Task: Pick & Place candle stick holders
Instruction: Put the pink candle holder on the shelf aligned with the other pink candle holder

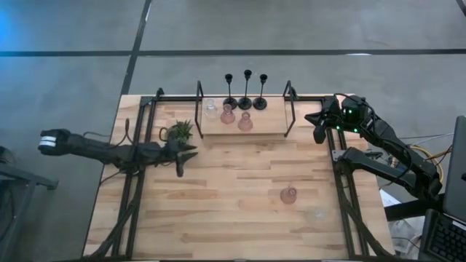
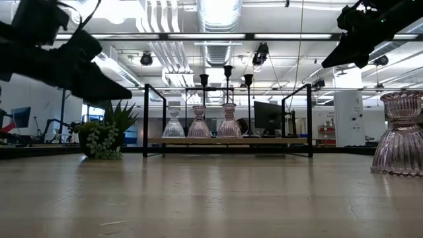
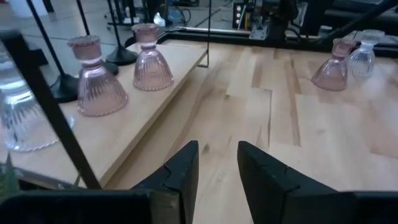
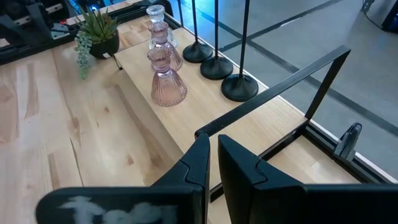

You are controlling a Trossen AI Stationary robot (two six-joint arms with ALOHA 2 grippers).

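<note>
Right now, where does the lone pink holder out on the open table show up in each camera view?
High view: pink holder, front right of centre.
Low view: pink holder, large at the right edge.
Left wrist view: pink holder, far off beside a clear one.
Right wrist view: not in it.
Shared landmark: the black-framed shelf.

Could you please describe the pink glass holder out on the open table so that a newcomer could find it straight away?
Start at the raised wooden shelf along the table's far edge. Come toward the near right side: the pink glass holder stands there. A clear holder stands nearby, but it has no colour.
</note>
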